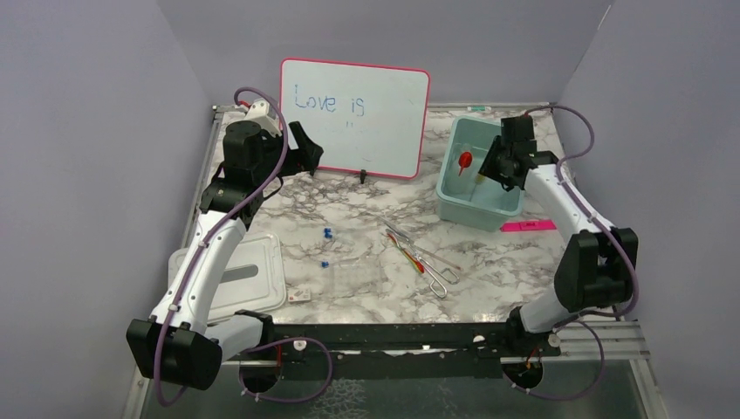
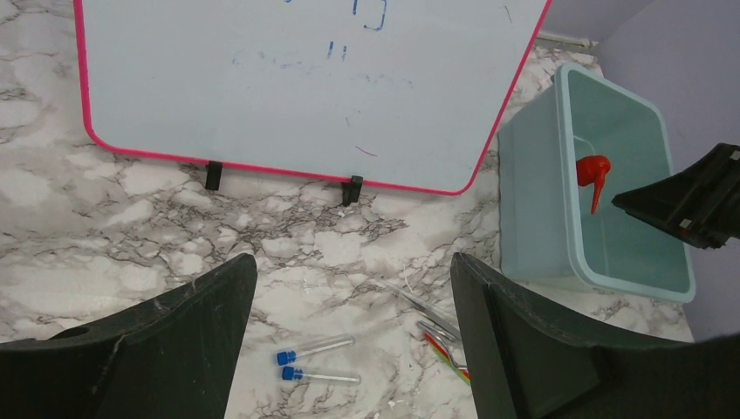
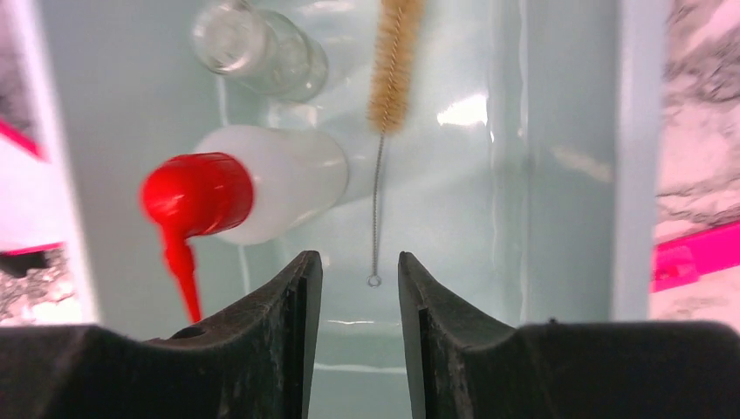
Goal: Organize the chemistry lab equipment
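Observation:
My right gripper hangs open inside the teal bin, with nothing between its fingers. Below it in the bin lie a clear squeeze bottle with a red nozzle, a little glass beaker and a wire-handled brush. My left gripper stands wide open above the marble table, in front of the whiteboard. Two blue-capped tubes lie on the table below it. Metal tongs and red and brown-handled tools lie at mid-table, beside a clear rack.
The pink-framed whiteboard stands at the back centre. A pink strip lies just in front of the bin. A white lid-like tray rests at the front left. Grey walls close in both sides.

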Robot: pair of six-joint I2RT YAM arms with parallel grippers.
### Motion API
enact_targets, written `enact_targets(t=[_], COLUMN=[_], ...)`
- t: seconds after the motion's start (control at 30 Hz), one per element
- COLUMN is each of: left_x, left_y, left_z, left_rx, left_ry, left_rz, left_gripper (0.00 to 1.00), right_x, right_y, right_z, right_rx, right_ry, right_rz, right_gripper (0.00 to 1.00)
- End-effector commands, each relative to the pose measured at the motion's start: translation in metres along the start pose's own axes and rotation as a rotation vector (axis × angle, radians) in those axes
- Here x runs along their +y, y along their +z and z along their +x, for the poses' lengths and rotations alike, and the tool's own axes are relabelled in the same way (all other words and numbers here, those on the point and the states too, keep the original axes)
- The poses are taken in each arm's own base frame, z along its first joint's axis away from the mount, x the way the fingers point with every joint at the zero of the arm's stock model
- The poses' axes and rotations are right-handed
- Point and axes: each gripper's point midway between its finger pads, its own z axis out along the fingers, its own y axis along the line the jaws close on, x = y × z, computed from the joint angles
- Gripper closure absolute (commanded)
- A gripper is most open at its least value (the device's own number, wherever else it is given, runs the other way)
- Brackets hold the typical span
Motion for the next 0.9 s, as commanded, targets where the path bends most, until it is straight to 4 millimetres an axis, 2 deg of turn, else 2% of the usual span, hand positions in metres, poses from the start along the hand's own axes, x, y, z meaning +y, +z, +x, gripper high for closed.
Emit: enact_targets(t=[0.0,0.1,0.17,0.27,0.37,0.63,0.73,0.8,0.87], left_x=[-0.004,-0.004,-0.004,-0.002,0.005,0.034,0.040,0.041,0.042], left_y=[-0.003,-0.002,-0.001,0.003,0.005,-0.001,-0.006,-0.011,-0.016], left_z=[-0.011,-0.008,-0.003,0.011,0.022,0.056,0.063,0.065,0.068], left_rx=[-0.035,-0.029,-0.020,0.007,0.020,0.046,0.047,0.043,0.043], left_ry=[-0.003,-0.038,-0.087,-0.155,-0.198,-0.296,-0.309,-0.311,-0.309], left_rz=[0.014,0.009,0.007,0.008,-0.018,-0.155,-0.185,-0.189,-0.196], left_gripper=[0.15,0.15,0.15,0.15,0.16,0.20,0.22,0.22,0.22], right_x=[0.012,0.030,0.049,0.081,0.104,0.151,0.163,0.160,0.152], right_y=[-0.050,-0.080,-0.101,-0.128,-0.146,-0.160,-0.156,-0.144,-0.130], right_z=[-0.032,-0.032,-0.025,0.009,0.055,0.170,0.211,0.224,0.227], right_rx=[-0.093,-0.123,-0.119,-0.064,-0.007,0.103,0.151,0.174,0.182], right_ry=[-0.049,-0.104,-0.143,-0.233,-0.349,-0.651,-0.774,-0.804,-0.786], right_rz=[-0.069,-0.169,-0.274,-0.407,-0.459,-0.546,-0.544,-0.471,-0.375], right_gripper=[0.56,0.53,0.53,0.52,0.51,0.48,0.47,0.47,0.47])
